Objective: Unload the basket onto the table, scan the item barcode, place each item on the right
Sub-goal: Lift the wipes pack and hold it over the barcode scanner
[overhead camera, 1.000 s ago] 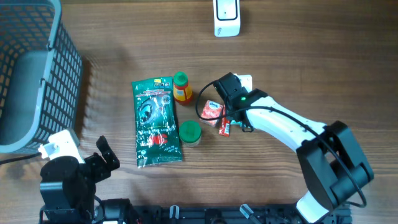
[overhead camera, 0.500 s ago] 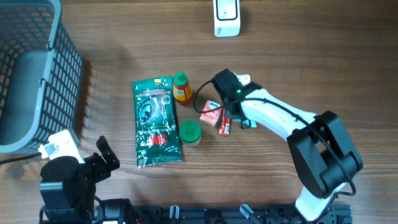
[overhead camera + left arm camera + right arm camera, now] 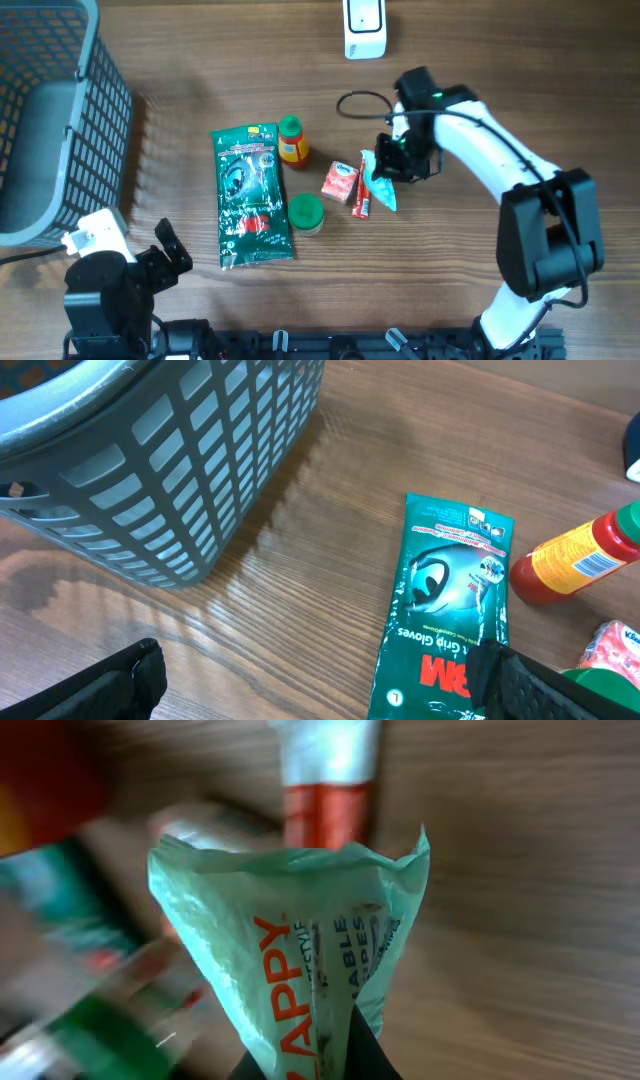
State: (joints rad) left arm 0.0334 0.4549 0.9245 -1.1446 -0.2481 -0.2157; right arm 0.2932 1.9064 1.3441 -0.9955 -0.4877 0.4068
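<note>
Right tool (image 3: 396,160) pinches teal packet (image 3: 383,187)

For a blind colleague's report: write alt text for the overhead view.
The right hand pinches a pale green packet beside a small red carton, over a wooden table. Also there: a green glove pack, an orange bottle, a grey basket, and a white scanner at the top edge.

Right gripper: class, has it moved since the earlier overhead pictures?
Yes. The right gripper, shut on the green packet, has turned and risen a little, its fingers barely shifting across the frame.
</note>
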